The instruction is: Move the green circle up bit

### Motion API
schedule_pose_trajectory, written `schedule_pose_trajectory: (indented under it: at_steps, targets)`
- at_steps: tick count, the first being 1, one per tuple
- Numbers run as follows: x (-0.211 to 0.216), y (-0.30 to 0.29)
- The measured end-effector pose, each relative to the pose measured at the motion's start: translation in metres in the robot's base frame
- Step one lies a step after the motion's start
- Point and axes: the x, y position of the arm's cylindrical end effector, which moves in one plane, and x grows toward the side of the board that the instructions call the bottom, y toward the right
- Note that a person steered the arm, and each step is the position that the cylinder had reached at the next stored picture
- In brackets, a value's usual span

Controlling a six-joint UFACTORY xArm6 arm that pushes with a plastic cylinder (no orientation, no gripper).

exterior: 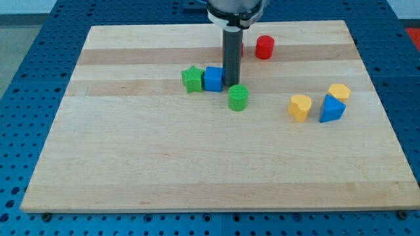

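The green circle (237, 98) is a short green cylinder near the middle of the wooden board (197, 164), slightly toward the view's top. My tip (231, 83) stands just above the circle's upper edge and a little to its left, close to it or touching it; I cannot tell which. The rod rises straight toward the view's top and hides part of what lies behind it.
A blue cube (213, 78) sits directly left of my tip, with a green star (191, 79) on its left. A red cylinder (264, 47) lies at the top. A yellow heart (300, 107), a blue triangle (332, 109) and a yellow block (339, 92) lie at the right.
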Motion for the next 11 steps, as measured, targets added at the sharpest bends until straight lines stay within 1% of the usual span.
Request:
schedule_pose_trajectory:
  at_steps: [2,3,4,5,6,7,8,11]
  targets:
    - [0.001,0.036]
    - [0.012,0.058]
    - [0.033,0.063]
    - [0.058,0.063]
    - [0.072,0.045]
    - [0.075,0.015]
    - [0.075,0.001]
    - [0.067,0.001]
